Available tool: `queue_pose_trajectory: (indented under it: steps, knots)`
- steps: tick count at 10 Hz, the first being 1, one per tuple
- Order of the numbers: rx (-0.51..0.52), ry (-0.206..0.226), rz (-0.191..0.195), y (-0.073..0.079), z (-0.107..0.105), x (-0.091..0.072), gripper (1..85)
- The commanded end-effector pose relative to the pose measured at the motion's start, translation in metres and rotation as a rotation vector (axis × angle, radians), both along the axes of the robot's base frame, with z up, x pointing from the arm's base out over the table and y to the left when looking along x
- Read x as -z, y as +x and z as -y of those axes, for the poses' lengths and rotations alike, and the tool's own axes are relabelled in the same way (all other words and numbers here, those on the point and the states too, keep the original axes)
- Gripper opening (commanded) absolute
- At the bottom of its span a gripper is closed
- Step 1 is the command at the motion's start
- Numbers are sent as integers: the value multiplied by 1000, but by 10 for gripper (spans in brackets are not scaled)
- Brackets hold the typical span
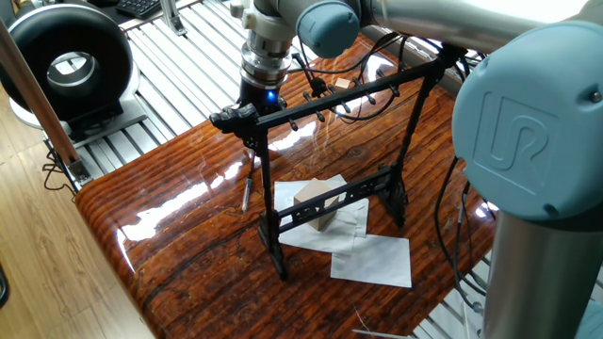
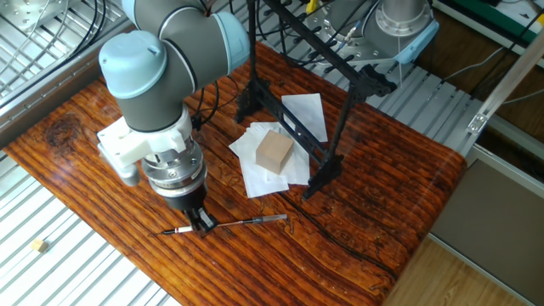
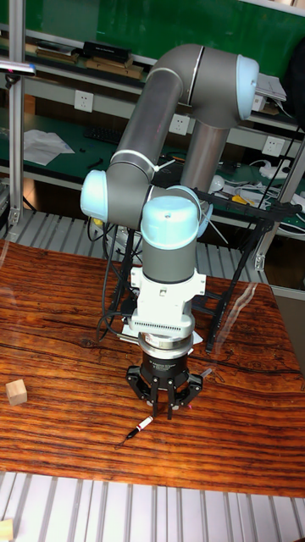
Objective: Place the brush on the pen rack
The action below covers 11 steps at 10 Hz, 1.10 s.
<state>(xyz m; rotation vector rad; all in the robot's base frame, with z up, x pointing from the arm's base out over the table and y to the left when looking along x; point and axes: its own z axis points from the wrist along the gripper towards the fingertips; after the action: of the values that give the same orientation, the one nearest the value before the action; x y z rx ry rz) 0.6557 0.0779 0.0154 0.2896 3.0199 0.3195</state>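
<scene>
Brush (image 2: 225,224) lies flat on the tabletop (image 2: 76,144), a thin dark rod with a pale metal-looking end toward the rack and a small black tip at the other end; in the tall fixed view (image 3: 140,426) it slants near the front edge. The gripper (image 2: 201,223) points straight down over the middle of the brush, its dark fingers (image 3: 157,405) spread a little to either side of the shaft; whether they actually pinch it I cannot tell. A blue light glows on the gripper's body in one fixed view.

The pen rack (image 2: 327,119) stands well apart, at about 1 o'clock from the brush in the other fixed view. It is a black frame: two slim uprights, a top crossbar (image 1: 339,97) with a row of small pegs, a carved lower rail and splayed feet. Nothing hangs from the pegs.

Between the rack's feet lie sheets of white paper (image 2: 306,115), overlapping, with a plain tan wooden block (image 2: 274,153) sitting on them. A second small wooden cube (image 3: 15,392) rests at 9 o'clock in the tall fixed view.

The tabletop is glossy reddish wood with bold dark grain. The arm's blue joint cap (image 1: 528,132) bears a raised "UR" mark.
</scene>
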Motion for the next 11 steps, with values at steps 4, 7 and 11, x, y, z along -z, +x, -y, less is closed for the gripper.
queue_pose_trajectory:
  steps: [4, 7, 11]
  knots:
    - [-3, 4, 7, 1, 1, -3, 277]
    - [-4, 6, 13, 4, -1, -4, 277]
    - [-8, -1, 36, 12, -2, -3, 283]
